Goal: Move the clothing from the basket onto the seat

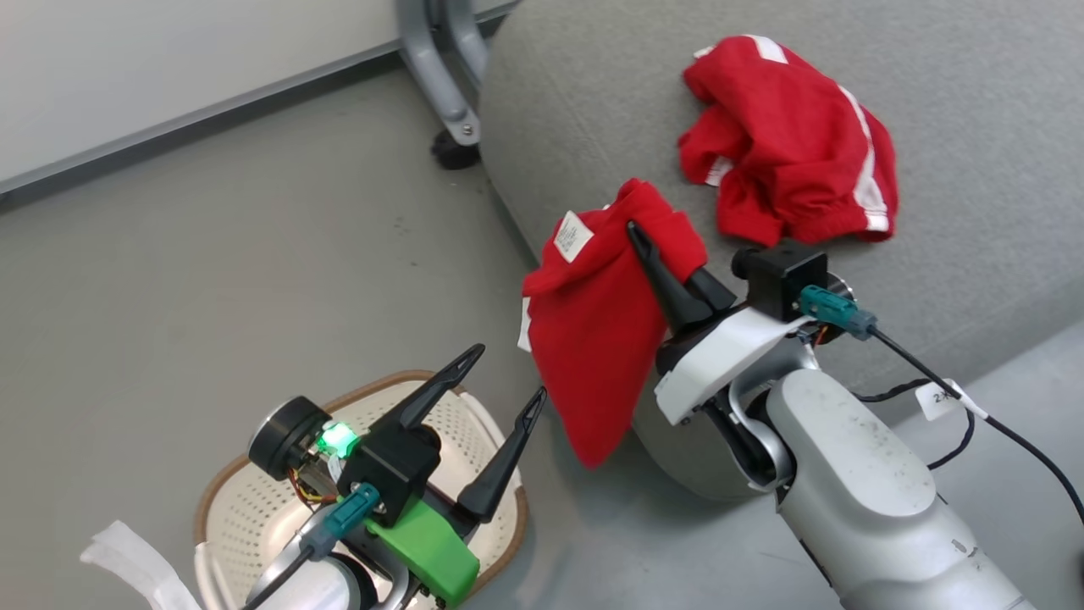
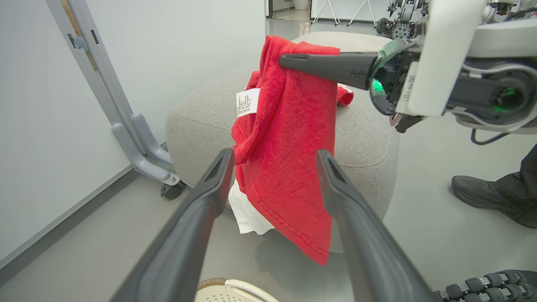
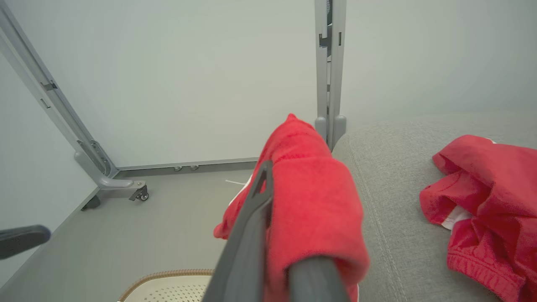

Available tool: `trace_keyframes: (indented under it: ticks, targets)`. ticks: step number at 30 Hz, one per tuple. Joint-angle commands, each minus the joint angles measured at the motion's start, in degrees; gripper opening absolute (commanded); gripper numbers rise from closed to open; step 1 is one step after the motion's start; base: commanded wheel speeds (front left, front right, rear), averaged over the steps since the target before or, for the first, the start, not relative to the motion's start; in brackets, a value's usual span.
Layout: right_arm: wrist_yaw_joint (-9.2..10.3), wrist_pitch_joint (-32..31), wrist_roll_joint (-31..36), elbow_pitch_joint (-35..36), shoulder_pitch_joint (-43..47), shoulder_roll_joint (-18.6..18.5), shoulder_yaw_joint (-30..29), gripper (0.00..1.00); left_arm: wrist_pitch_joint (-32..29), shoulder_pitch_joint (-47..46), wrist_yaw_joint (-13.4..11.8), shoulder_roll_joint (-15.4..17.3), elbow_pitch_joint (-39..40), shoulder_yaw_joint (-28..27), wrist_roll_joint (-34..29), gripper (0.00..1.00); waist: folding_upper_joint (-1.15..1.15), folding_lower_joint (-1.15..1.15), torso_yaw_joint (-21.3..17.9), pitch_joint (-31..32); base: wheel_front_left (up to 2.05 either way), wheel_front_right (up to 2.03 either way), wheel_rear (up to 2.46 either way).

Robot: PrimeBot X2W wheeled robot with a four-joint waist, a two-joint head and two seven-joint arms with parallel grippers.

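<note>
Two garments, one basket and one seat, listed left to right as the head view shows them.

1. Basket (image 1: 246, 500): on the floor at lower left, partly hidden under the left arm. The part of its inside that shows is bare perforated plastic.
2. Left gripper (image 1: 508, 370): above the basket, fingers spread wide, holding nothing. Risk: its tips stand near the hanging hem of item 3 and could snag it if either arm swings across.
3. Held garment (image 1: 593, 339): red, white label showing, pinched at an upper fold. It hangs beside the seat's rounded front corner, with most of the cloth over the floor. Risk: if let go here, it likely slides to the floor.
4. Right gripper (image 1: 633, 230): fingers closed tight on item 3. Risk: a thin pinch on a fold may slip.
5. Lying garment (image 1: 788, 144): crumpled on the seat (image 1: 593, 102), away from the front edge. Risk: a low pass could drag it.
</note>
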State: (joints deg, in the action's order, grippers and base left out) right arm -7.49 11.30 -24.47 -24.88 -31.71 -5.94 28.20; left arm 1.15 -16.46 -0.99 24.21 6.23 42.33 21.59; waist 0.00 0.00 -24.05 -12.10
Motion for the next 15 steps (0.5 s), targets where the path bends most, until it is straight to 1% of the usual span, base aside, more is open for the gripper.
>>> trace_keyframes:
  ticks: [1, 4, 7, 11, 15]
  targets:
    - [0.0, 0.6, 0.3, -0.2, 0.0, 0.2, -0.8, 0.0, -0.2, -1.3, 0.1, 0.8, 0.2, -0.4, 0.1, 1.0, 0.0, 0.0, -5.0, -3.1, 0.0, 0.0, 0.0]
    - [0.0, 1.1, 0.3, -0.7, -1.0, 0.1, -3.1, 0.0, -0.7, -2.3, 0.3, 1.1, 0.8, -0.4, -0.4, 1.0, 0.0, 0.0, -5.8, -4.3, 0.0, 0.0, 0.0]
    - [0.0, 1.6, 0.5, -1.1, -2.5, 0.0, -5.2, 0.0, -1.3, -3.7, 0.6, 1.4, 1.7, -0.2, -1.1, 1.0, 0.0, 0.0, -5.8, -5.9, 0.0, 0.0, 0.0]
    - [0.0, 1.9, -0.2, -1.7, -5.8, -0.5, -8.2, 0.0, -2.0, -5.9, 1.6, 1.5, 2.4, 0.4, -2.0, 1.0, 0.0, 0.0, -4.6, -8.5, 0.0, 0.0, 0.0]
    - [0.0, 1.9, -0.3, -2.5, -11.3, -1.9, -11.5, 0.0, -2.4, -8.2, 2.3, 1.3, 3.1, 0.8, -2.9, 1.0, 0.0, 0.0, -2.7, -11.8, 0.0, 0.0, 0.0]
